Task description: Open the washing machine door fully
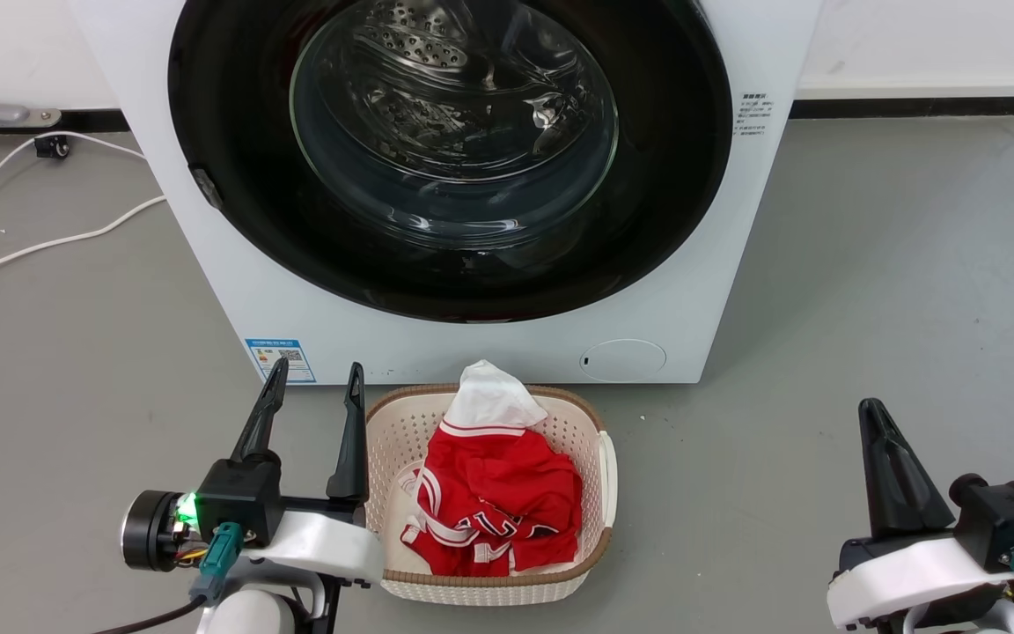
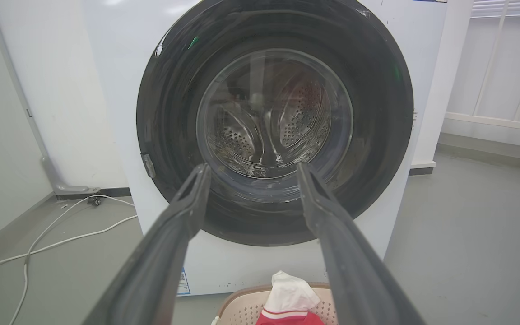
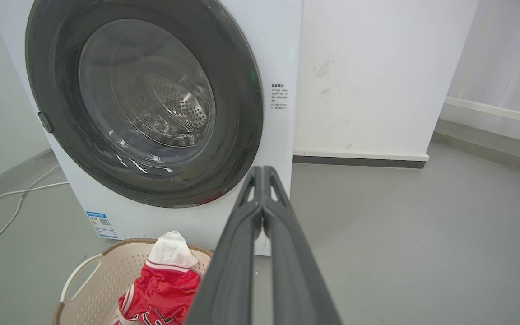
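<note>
Grey floor fronts the washing machine, whose washing machine door sits shut, up ahead of the left gripper, fingers apart and nearer its left-edge tab than the right gripper, fingers together.

We find the laundry basket, heaped with red clothes, standing just before the foot of the washing machine, barring a low, straight path to its front; above the heap the way lies open up to the washing machine door, which sits shut and flush; the grey floor right of the basket gives us open passage; on the left, white cables trail across the floor; our left gripper stands just beside the basket's left rim.
</note>
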{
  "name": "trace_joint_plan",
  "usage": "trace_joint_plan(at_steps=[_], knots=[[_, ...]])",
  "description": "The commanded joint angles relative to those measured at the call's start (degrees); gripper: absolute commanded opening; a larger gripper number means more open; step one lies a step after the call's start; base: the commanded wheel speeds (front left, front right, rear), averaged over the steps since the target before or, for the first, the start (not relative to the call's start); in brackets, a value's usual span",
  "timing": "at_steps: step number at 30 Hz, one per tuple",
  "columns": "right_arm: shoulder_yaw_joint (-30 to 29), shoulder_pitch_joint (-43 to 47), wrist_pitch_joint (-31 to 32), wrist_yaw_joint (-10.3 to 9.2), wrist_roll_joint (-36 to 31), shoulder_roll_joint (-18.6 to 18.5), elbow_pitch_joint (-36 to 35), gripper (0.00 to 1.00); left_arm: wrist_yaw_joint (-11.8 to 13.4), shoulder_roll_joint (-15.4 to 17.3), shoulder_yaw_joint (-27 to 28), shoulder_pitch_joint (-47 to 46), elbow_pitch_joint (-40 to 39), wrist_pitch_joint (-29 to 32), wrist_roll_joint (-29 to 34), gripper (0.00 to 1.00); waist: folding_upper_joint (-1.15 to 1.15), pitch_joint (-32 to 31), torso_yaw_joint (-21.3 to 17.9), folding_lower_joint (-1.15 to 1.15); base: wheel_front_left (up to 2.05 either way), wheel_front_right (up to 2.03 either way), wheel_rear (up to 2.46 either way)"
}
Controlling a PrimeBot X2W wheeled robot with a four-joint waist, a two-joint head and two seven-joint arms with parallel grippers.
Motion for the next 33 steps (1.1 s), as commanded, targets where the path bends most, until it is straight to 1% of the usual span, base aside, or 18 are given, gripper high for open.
trace_joint_plan(at_steps=[1, 4, 7, 8, 11, 12, 13, 14, 15, 19, 22, 26, 28, 33], knots=[[0.21, -0.57, -0.15, -0.04, 0.24, 0.22, 0.13, 0.0, 0.0, 0.06, 0.22, 0.02, 0.0, -0.15, -0.15, 1.0, 0.0, 0.08, -0.03, 0.0, 0.0, 0.0, 0.0], [0.32, -0.93, -0.4, -0.04, 1.76, 0.21, 0.14, 0.0, -0.04, 0.06, 0.33, -0.12, 0.02, -0.15, -0.21, 1.0, 0.0, 0.29, -0.1, 0.0, 0.0, 0.0, 0.0], [-0.02, -1.26, -0.99, -0.04, 7.47, 0.21, 0.5, 0.0, 0.0, 0.06, 0.37, -0.25, 0.0, -0.15, -0.37, 1.0, 0.0, 0.53, -0.14, 0.0, 0.0, 0.0, 0.0], [0.0, -1.29, -1.18, -0.03, 10.93, 0.21, 0.76, 0.0, 0.01, 0.05, 0.37, -0.32, -0.02, -0.15, -0.42, 1.0, 0.0, 0.62, -0.14, 0.0, 0.0, 0.0, 0.0], [0.86, -1.64, -2.27, -0.03, 25.43, 0.21, 1.52, 0.0, 0.01, 0.06, 0.41, -0.59, -0.12, -0.15, -0.53, 1.0, 0.0, 0.99, -0.11, 0.0, 0.0, 0.0, 0.0], [0.86, -1.64, -2.27, -0.03, 25.43, 0.21, 1.52, 0.0, 0.01, 0.06, 0.41, -0.59, -0.12, -0.15, -0.53, 1.0, 0.0, 0.99, -0.11, 0.0, 0.0, 0.0, 0.0], [1.63, -2.11, -2.87, -0.03, 34.98, 0.21, 1.91, 0.0, 0.0, 0.06, 0.46, -0.73, -0.23, -0.15, -0.53, 1.0, 0.0, 1.27, -0.12, 0.0, 0.0, 0.0, 0.0], [1.93, -2.54, -3.27, -0.03, 39.59, 0.2, 1.95, 0.0, 0.0, 0.05, 0.48, -0.8, -0.3, -0.15, -0.54, 1.0, 0.0, 1.48, -0.12, 0.0, 0.0, 0.0, 0.0], [1.93, -2.54, -3.27, -0.03, 39.59, 0.2, 1.95, 0.0, 0.0, 0.05, 0.48, -0.8, -0.3, -0.15, -0.54, 1.0, 0.0, 1.48, -0.12, 0.0, 0.0, 0.0, 0.0], [3.09, -4.07, -3.98, -0.03, 61.62, 0.2, 1.53, 0.0, -0.11, 0.05, 0.56, -1.28, -0.67, -0.15, -0.59, 1.0, 0.0, 2.55, -0.1, 0.0, 0.0, 0.0, 0.0], [2.51, -6.3, -4.23, -0.03, 72.79, 0.16, 1.17, 0.0, -0.19, 0.05, 0.68, -1.64, -1.02, -0.15, -0.67, 1.0, 0.0, 3.7, -0.14, 0.0, 0.0, 0.0, 0.0], [0.71, -9.77, -3.53, -0.03, 83.29, 0.17, 1.22, 0.0, -0.28, 0.05, 0.82, -2.69, -1.71, -0.15, -0.42, 1.0, 0.0, 5.68, -0.09, 0.0, 0.0, 0.0, 0.0], [-0.38, -11.83, -2.5, -0.03, 86.7, 0.15, 1.66, 0.0, -0.24, 0.05, 1.02, -2.93, -1.94, -0.15, -0.39, 1.0, 0.0, 6.72, -0.21, 0.0, 0.0, 0.0, 0.0], [-3.06, -18.63, 2.22, -0.03, 98.22, -0.4, 4.62, 0.0, -0.31, 0.05, 1.3, -4.28, -2.67, -0.15, -0.45, 1.0, 0.0, 9.67, -0.56, 0.0, 0.0, 0.0, 0.0]])
